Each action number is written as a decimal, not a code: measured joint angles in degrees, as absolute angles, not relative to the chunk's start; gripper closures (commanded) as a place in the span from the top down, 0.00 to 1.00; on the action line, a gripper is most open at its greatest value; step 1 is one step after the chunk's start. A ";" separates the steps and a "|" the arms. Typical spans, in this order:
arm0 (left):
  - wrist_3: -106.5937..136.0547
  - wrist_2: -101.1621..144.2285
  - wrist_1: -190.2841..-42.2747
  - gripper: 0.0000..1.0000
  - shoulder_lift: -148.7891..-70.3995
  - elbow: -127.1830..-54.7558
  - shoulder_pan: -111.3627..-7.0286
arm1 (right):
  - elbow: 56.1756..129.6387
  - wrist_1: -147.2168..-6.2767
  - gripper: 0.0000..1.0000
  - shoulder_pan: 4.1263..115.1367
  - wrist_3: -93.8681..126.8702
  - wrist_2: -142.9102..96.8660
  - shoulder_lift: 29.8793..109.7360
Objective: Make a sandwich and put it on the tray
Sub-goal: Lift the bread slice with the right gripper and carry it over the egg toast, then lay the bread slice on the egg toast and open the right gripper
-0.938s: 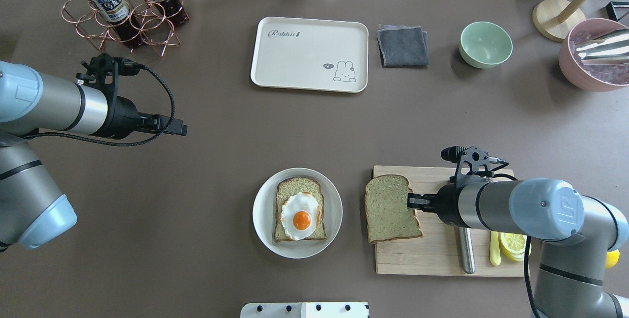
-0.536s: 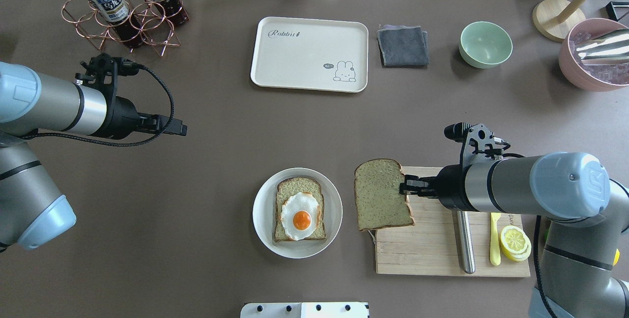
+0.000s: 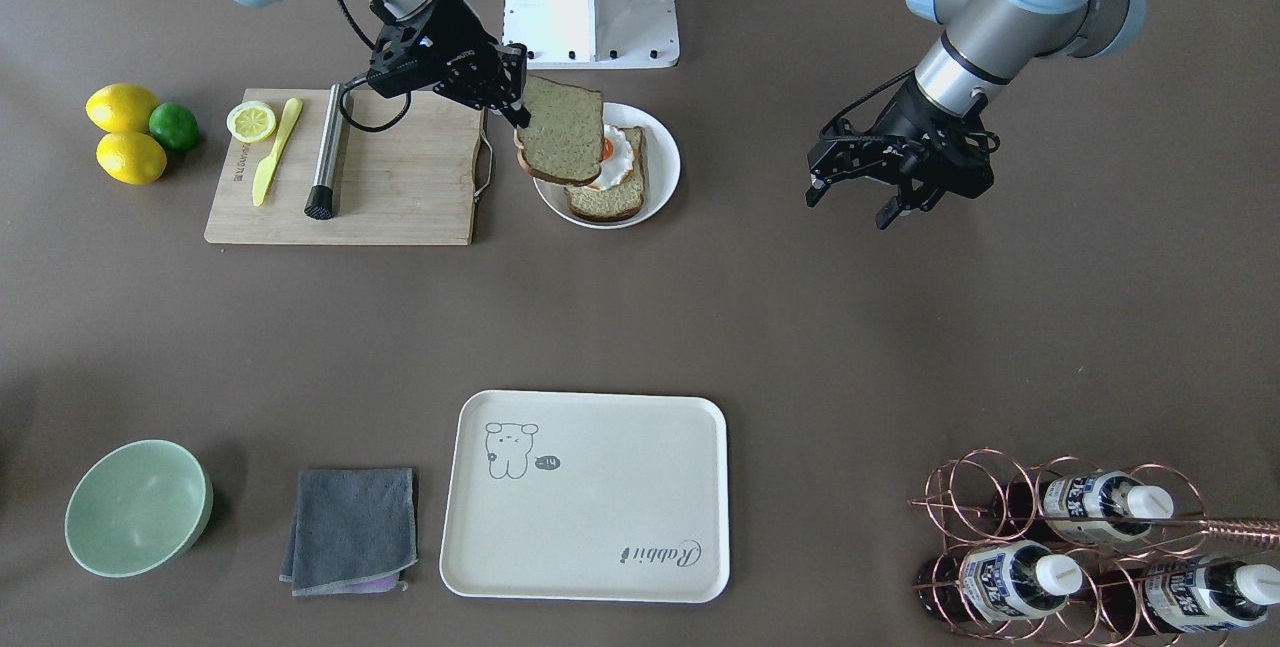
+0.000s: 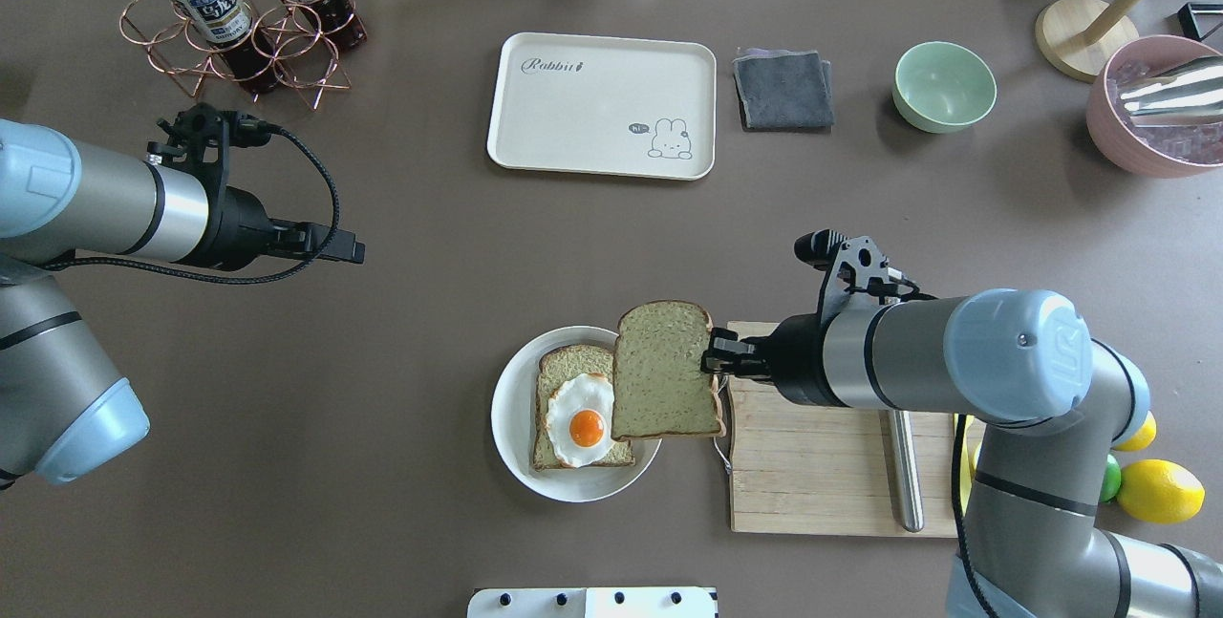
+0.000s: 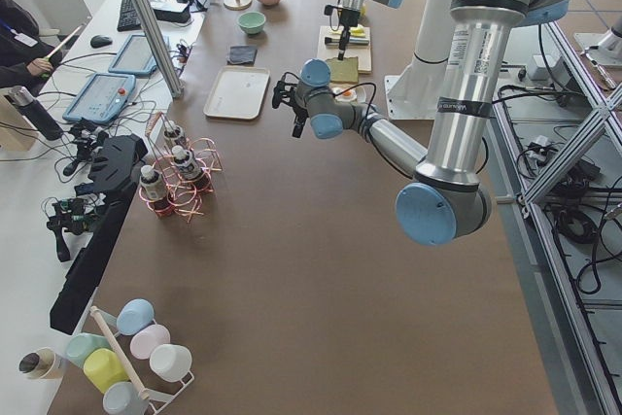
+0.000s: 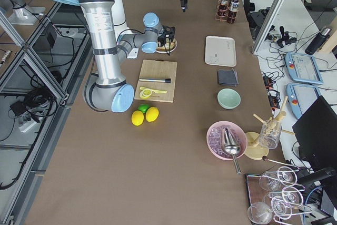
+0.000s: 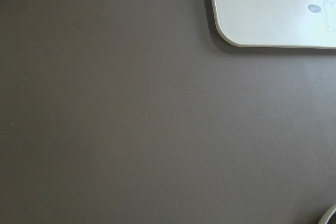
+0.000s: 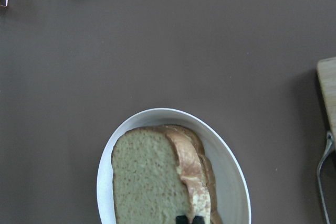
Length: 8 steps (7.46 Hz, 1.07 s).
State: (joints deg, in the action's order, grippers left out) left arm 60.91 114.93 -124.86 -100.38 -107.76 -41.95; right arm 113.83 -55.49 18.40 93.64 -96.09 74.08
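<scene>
Two square slices of speckled tan bread: the lower slice, under a white fried egg with orange yolk, lies on the round white plate; the second slice hangs over the plate's side, pinched at its edge by the right gripper; the left gripper hovers spread wide, holding nothing; the large cream-white rectangular tray sits well apart on the bench.
</scene>
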 measured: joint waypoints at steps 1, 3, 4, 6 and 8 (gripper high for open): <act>60.97 115.05 -125.01 0.98 -100.33 -107.85 -41.95 | 112.38 -55.38 0.00 16.30 93.95 -93.93 72.43; 61.47 115.23 -125.13 0.98 -100.29 -107.91 -41.96 | 109.47 -55.11 0.00 14.48 93.92 -92.34 70.01; 61.67 115.24 -125.15 0.98 -100.28 -107.92 -41.95 | 108.43 -55.06 0.00 14.14 93.80 -91.89 69.23; 61.83 115.23 -125.16 0.98 -100.22 -107.86 -41.98 | 107.29 -55.02 0.00 13.93 93.47 -91.46 68.50; 61.80 115.23 -125.16 0.98 -100.20 -107.85 -41.95 | 106.33 -55.02 0.00 13.89 93.35 -91.17 67.32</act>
